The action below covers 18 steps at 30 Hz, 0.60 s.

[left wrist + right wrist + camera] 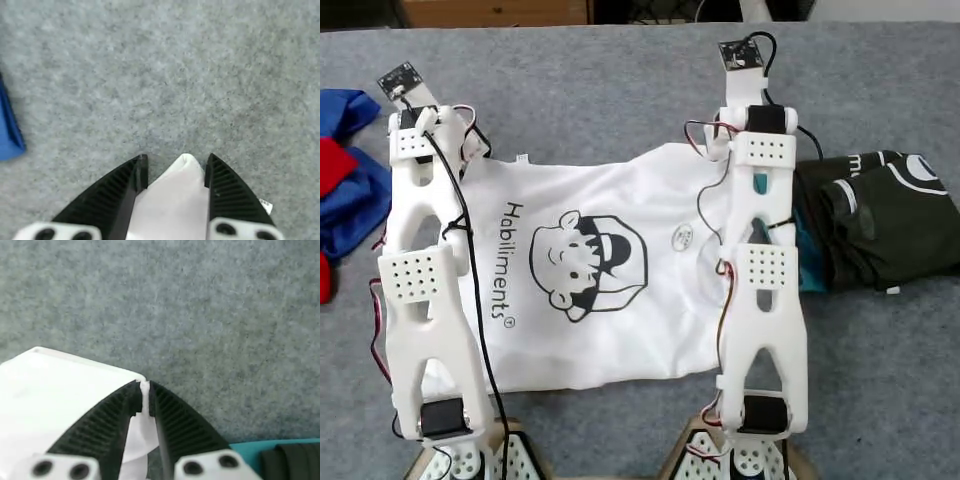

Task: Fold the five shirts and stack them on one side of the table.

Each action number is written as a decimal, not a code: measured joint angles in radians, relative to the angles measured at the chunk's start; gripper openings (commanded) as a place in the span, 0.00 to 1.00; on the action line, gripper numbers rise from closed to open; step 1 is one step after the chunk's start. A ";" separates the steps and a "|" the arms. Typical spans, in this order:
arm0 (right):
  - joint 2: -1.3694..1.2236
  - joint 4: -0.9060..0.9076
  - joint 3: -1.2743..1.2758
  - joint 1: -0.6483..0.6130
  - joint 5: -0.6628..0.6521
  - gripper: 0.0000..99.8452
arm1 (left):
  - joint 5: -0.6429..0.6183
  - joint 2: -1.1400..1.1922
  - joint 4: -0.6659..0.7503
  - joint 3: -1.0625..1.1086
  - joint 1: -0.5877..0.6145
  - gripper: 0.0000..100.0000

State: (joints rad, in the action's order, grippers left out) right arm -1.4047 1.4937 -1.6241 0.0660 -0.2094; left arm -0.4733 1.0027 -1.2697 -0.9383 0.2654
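A white shirt (620,340) with a cartoon face print lies spread flat across the grey table between both arms. In the left wrist view, my left gripper (176,160) is half open around a bunched corner of the white shirt (175,200) that fills the gap between its jaws. That arm stands at the shirt's far left corner (430,130). My right gripper (144,385) is shut on the thin edge of the white shirt (60,390), at the far right corner under the arm (745,135).
Dark green shirts (880,215) lie in a pile at the right on a teal one (810,265), close to the right arm. Blue and red shirts (345,190) are heaped at the left edge. Bare grey table lies beyond the white shirt.
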 measured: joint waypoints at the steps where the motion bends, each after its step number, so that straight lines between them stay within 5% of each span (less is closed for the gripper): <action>1: 0.000 0.000 0.000 0.000 0.000 0.01 | 0.000 0.000 0.002 0.000 0.000 0.13; 11: 0.000 0.000 0.000 0.000 0.000 0.01 | 0.052 0.020 0.057 0.000 -0.003 0.13; 18: 0.000 0.000 0.000 0.000 0.000 0.01 | 0.054 0.028 0.025 -0.020 -0.003 0.23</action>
State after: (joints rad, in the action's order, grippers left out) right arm -1.4047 1.4937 -1.6241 0.0660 -0.2094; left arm -0.4196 1.0303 -1.2451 -0.9582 0.2624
